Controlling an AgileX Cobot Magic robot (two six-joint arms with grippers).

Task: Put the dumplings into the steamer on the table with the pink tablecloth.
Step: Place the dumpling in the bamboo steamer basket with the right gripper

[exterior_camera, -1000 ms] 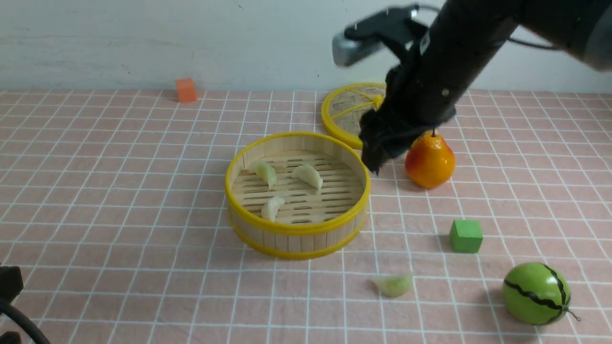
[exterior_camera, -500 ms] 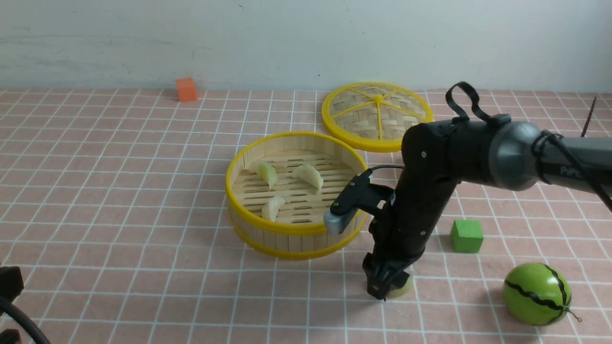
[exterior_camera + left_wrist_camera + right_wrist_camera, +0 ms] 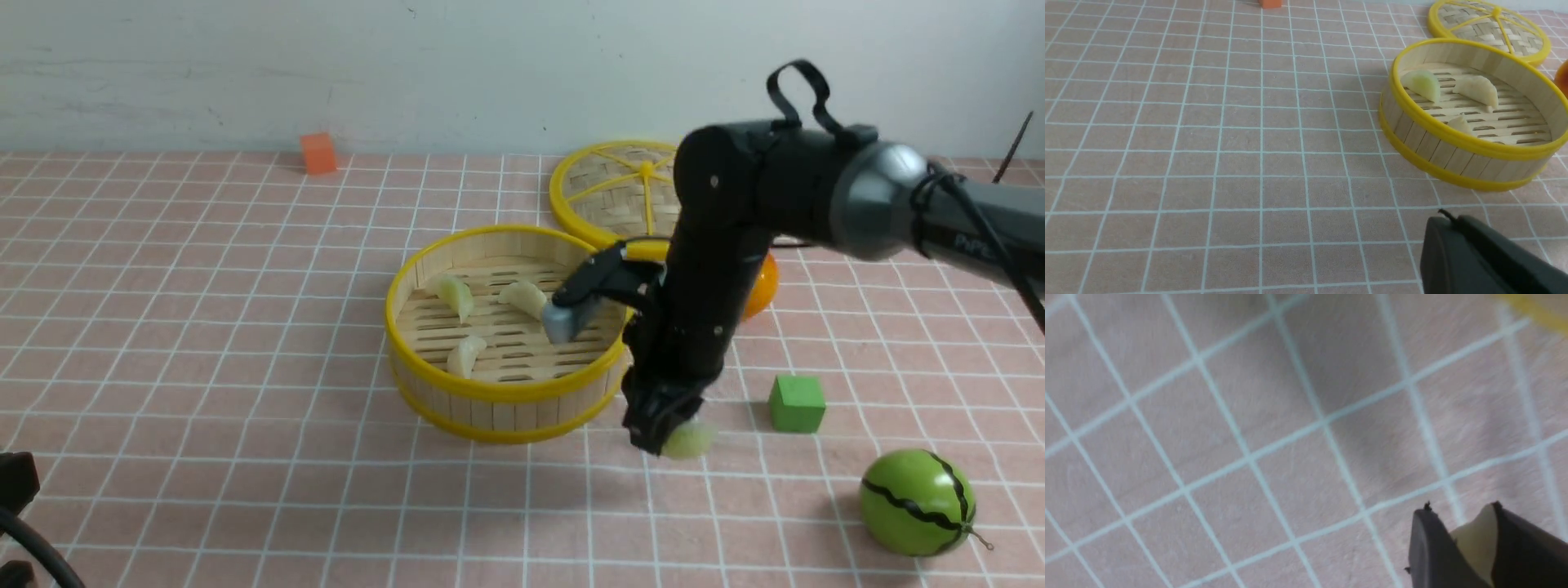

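**Stray toys and a woven disc**

An orange cube (image 3: 317, 153) sits far back on the left. A flat woven disc (image 3: 608, 192) with yellow spokes lies far right of centre, with a half-hidden orange fruit (image 3: 759, 286) just nearer. The green cube (image 3: 795, 403) and striped green melon (image 3: 916, 502) sit near right.

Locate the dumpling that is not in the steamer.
In the front view the dumpling is pinched in the right gripper, above the pink tablecloth, right of the steamer and left of the green cube.

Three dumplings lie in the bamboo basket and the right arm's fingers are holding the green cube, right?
Not the cube. The right fingers pinch a fourth dumpling, as the front and right wrist views show; the green cube sits untouched on the pink tablecloth.
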